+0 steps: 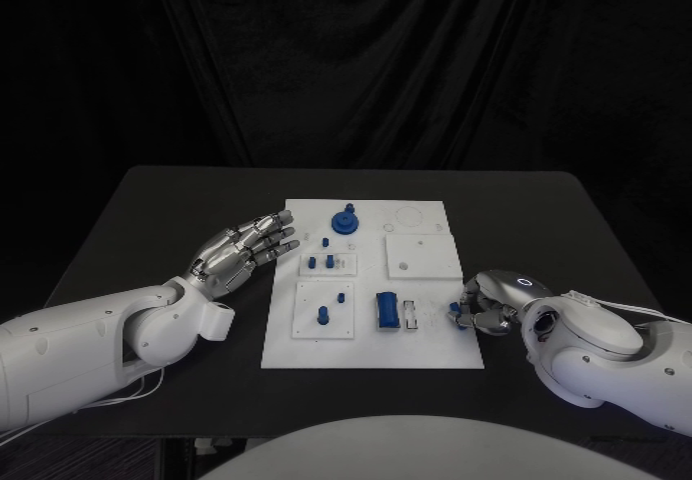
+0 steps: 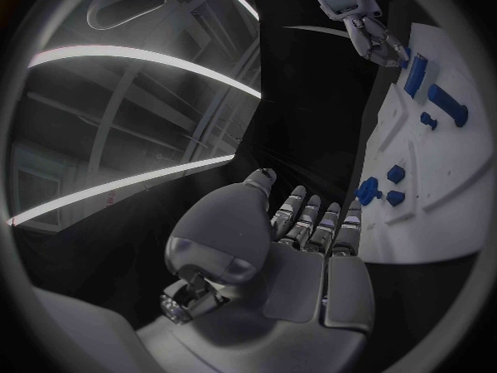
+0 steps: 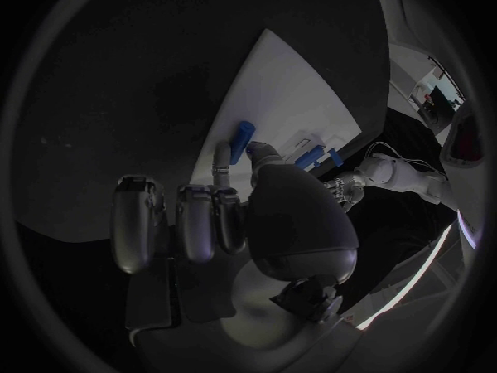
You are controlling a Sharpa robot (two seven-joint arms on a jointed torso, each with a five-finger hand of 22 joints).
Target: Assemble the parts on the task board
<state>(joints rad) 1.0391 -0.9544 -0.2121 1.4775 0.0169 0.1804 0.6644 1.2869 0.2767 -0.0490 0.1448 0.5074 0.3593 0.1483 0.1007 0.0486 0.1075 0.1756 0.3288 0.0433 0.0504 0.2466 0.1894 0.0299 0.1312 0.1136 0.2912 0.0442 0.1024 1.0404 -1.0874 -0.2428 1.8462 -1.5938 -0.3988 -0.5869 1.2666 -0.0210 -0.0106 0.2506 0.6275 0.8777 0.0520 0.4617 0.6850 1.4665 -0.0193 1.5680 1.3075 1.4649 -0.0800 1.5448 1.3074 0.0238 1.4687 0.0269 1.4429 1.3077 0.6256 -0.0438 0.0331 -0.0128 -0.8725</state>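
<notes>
The white task board (image 1: 433, 345) lies mid-table. On it stand a round blue knob (image 1: 345, 220), small blue pegs (image 1: 327, 262) and a larger blue block (image 1: 388, 309). My right hand (image 1: 490, 300) sits at the board's right edge with its fingers curled, pinching a small blue part (image 3: 241, 141) between thumb and finger over the board (image 3: 280, 83). My left hand (image 1: 248, 248) hovers at the board's left edge, fingers stretched out and apart, holding nothing. In the left wrist view that hand (image 2: 301, 240) points toward the board (image 2: 435, 191) and its blue knob (image 2: 368, 191).
Two more blue pieces (image 1: 322, 317) stand in the raised square at the board's near left. A pale slotted piece (image 1: 414, 315) lies beside the blue block. Bare black table (image 1: 173, 210) surrounds the board; dark curtains hang behind.
</notes>
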